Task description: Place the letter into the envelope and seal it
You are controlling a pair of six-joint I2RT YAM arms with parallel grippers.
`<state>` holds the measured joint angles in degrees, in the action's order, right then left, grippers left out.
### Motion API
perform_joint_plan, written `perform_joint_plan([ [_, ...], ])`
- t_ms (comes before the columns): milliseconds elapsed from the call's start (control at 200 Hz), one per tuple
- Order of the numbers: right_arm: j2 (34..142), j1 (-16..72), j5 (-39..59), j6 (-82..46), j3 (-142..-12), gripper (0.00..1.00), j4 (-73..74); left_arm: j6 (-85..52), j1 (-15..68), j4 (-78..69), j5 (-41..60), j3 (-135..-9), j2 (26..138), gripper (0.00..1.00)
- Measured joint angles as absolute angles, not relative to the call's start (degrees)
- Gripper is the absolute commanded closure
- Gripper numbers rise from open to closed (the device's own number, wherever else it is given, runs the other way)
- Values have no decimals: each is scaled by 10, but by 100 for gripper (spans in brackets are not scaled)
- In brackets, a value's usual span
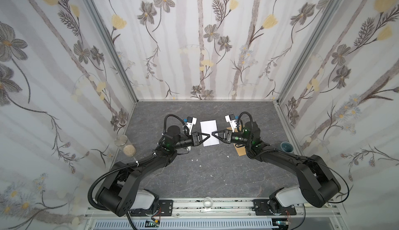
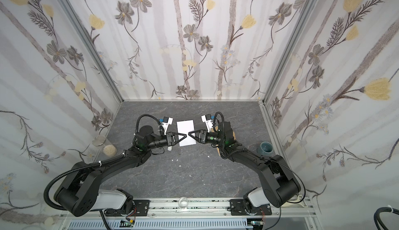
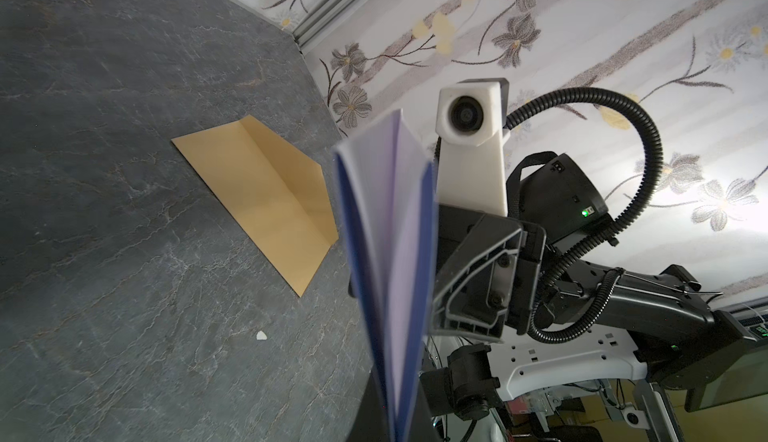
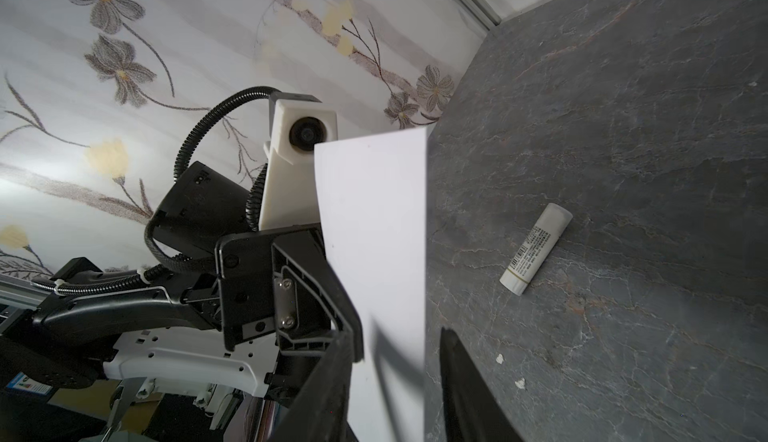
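What worries us here: the letter (image 1: 208, 127) hangs off one pinch only. The left claw (image 1: 207, 136) is clamped tight on the sheet's left edge, up off the table (image 1: 194, 175). The right claw (image 1: 212, 135) has its jaws parted around the opposite edge. The paper sits between its fingers, but the right wrist view shows a gap on one side, so we'd say it grips nothing.

With a single hold point the paper can sag, twist or swing the moment that arm moves. The fold is also gaping (the left wrist view looks straight into a V with the blue border inside). If it springs wider, we doubt it slides into a slim pocket. And if the right claw backs off crooked, a finger could snag the edge and yank the sheet out of the pinch.

Other headache: the envelope (image 3: 257, 195) lies flat on the table off to the right, mostly under the right arm in both top views. It's lower than the letter and touches neither claw. Its flap looks folded open, but nothing holds the mouth apart, and the arm sweeping over could drag it. The glue stick (image 4: 536, 249) lies on its side near the left arm, untouched, so sealing is a long way off, we reckon.
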<state>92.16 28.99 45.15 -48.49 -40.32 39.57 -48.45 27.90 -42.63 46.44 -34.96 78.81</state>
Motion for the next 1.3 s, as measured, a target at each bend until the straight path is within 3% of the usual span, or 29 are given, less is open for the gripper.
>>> perform_joint_plan([
  [240, 927, 254, 473, -524, -409, 62, 455, -497, 278, -426, 484, -352, 798, 100],
  [525, 962, 247, 483, -549, -450, 72, 506, -510, 282, -428, 495, -359, 798, 100],
  [675, 982, 242, 483, -569, -452, 81, 530, -512, 284, -429, 496, -359, 798, 100],
  [755, 990, 240, 487, -575, -454, 100, 545, -512, 284, -429, 496, -359, 798, 100],
  [894, 992, 239, 490, -584, -454, 100, 550, -512, 284, -430, 496, -359, 800, 100],
  [999, 991, 239, 490, -584, -453, 77, 549, -512, 284, -430, 495, -359, 802, 100],
  [1049, 987, 239, 489, -582, -451, 73, 545, -512, 284, -430, 495, -359, 802, 100],
  [1204, 974, 240, 489, -574, -439, 74, 545, -512, 284, -430, 493, -366, 802, 100],
  [1254, 973, 241, 489, -573, -438, 80, 542, -512, 284, -430, 491, -368, 803, 100],
  [1299, 971, 244, 487, -568, -437, 92, 542, -512, 284, -430, 491, -370, 804, 100],
])
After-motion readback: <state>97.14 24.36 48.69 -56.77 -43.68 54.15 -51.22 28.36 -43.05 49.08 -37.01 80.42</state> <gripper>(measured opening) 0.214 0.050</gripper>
